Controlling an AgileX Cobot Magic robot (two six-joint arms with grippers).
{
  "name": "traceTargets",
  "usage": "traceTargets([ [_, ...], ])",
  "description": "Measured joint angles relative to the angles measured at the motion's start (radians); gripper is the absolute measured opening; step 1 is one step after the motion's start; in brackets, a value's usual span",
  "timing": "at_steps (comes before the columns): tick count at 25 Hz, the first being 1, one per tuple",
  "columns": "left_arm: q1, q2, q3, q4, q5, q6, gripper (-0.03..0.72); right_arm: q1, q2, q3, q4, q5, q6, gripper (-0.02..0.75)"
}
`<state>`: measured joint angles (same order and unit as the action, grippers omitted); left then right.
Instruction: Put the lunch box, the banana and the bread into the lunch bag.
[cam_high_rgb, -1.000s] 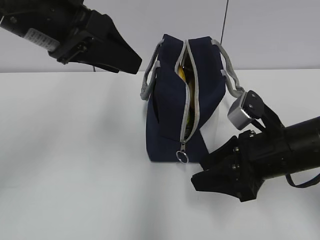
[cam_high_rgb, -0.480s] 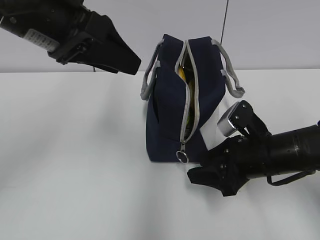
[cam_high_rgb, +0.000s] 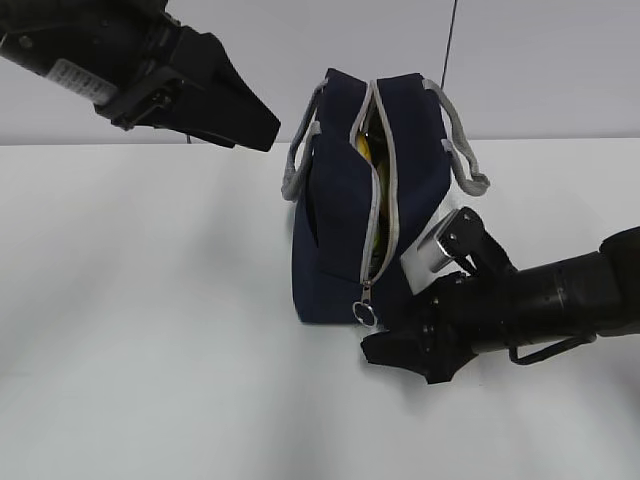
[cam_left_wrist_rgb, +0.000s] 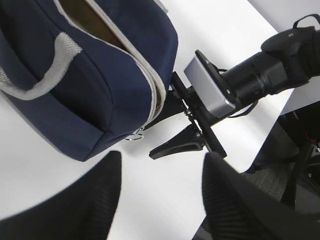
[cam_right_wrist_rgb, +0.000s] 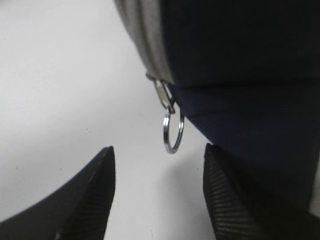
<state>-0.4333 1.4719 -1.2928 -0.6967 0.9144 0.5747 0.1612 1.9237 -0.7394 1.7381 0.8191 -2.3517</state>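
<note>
The navy lunch bag (cam_high_rgb: 340, 210) stands on the white table with its grey zipper partly open. A yellow strip of the banana (cam_high_rgb: 362, 146) shows through the gap. The lunch box and the bread are hidden. The ring pull (cam_high_rgb: 365, 314) hangs at the zipper's lower end. My right gripper (cam_high_rgb: 378, 352) lies low on the table just right of the ring, open and empty. In the right wrist view the ring pull (cam_right_wrist_rgb: 172, 133) hangs just ahead of the right gripper (cam_right_wrist_rgb: 159, 150). My left gripper (cam_high_rgb: 262, 128) hovers open and empty, up and left of the bag.
Grey rope handles (cam_high_rgb: 296, 168) hang off both sides of the bag. The left wrist view looks down past the left gripper (cam_left_wrist_rgb: 162, 157) at the bag (cam_left_wrist_rgb: 85, 95) and the right arm's fingers (cam_left_wrist_rgb: 180, 145). The table edge (cam_left_wrist_rgb: 260, 145) and dark gear lie beyond.
The right gripper has moved left and down towards the table, closing in on the ring pull. The left arm and the bag have not moved.
</note>
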Motion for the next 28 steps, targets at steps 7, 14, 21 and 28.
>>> traceTargets([
  [7,0.0,0.0,0.0,0.004,0.001,0.0,0.371,0.0,0.022,-0.002,0.039,0.022,-0.024,0.405],
  [14,0.0,0.0,0.0,0.007,0.001,0.0,0.369,0.0,0.022,-0.002,0.045,0.056,-0.041,0.358],
  [21,0.0,0.0,0.0,0.007,0.001,0.0,0.363,0.0,0.022,-0.022,0.049,0.06,-0.05,0.353],
  [28,0.0,0.0,0.0,0.007,0.001,0.0,0.361,0.0,0.022,-0.029,0.051,0.056,-0.051,0.264],
])
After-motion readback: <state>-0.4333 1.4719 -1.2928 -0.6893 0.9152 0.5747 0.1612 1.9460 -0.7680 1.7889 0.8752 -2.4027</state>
